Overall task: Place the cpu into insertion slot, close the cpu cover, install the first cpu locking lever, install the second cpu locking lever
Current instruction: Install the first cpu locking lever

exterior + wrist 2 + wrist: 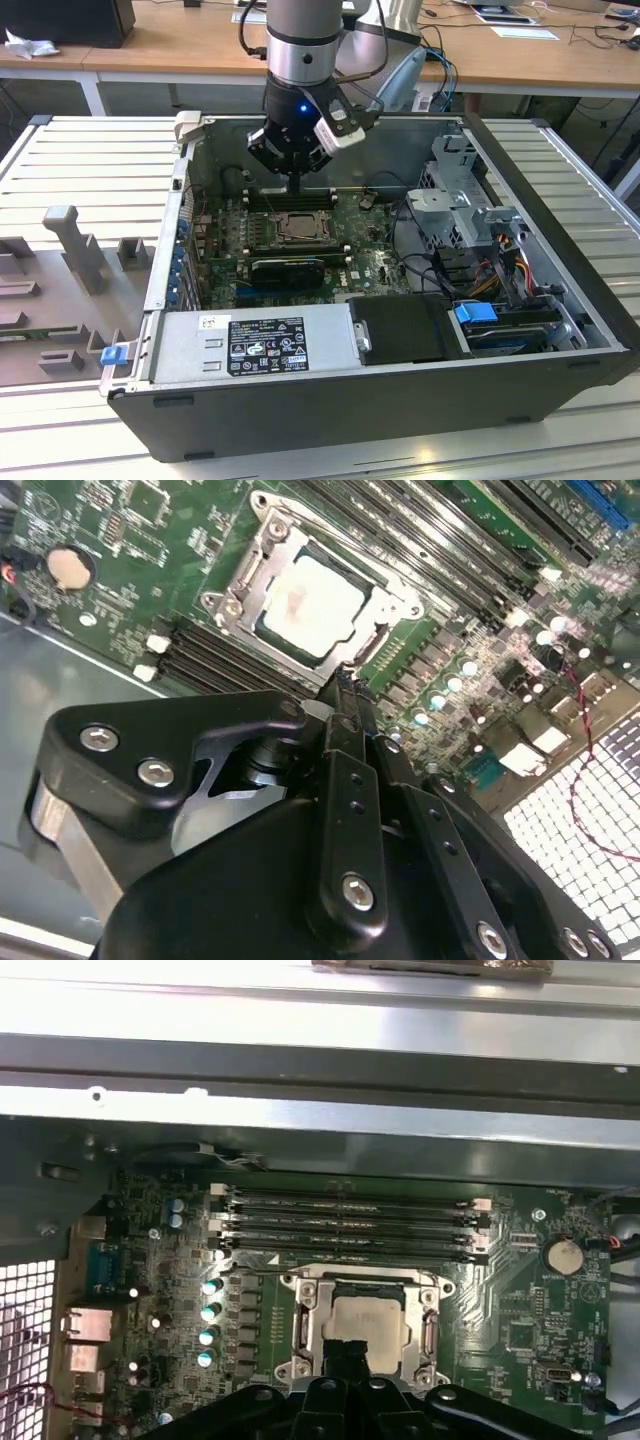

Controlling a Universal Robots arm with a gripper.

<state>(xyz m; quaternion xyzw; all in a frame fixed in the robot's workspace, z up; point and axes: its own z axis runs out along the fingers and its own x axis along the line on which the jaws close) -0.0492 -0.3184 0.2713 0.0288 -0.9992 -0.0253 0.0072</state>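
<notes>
1. Desks with cables stand behind a slatted metal bench, and on it an open computer case point(560, 330) lies with its green board point(380, 262) facing up.
2. Low over the board hangs the gripper point(296, 182), its fingers point(345, 715) pressed together with nothing between them, the tips just beside the socket's rim.
3. Inside the insertion slot point(300, 1332) the cpu point(315, 605) already sits flat, its pale metal top bare; the cpu cover point(262, 555) lies down around it like a frame.
4. I judge the chip light, stiff and fragile — best touched only by its edges; the cover is thin sheet metal, springy, taken at its rim.
5. Room is tight: memory slots point(345, 1225) run close along one side, capacitors point(210, 1310) stand on another, and the case wall point(320, 1070) rises beyond — open space lies mostly straight above.
</notes>
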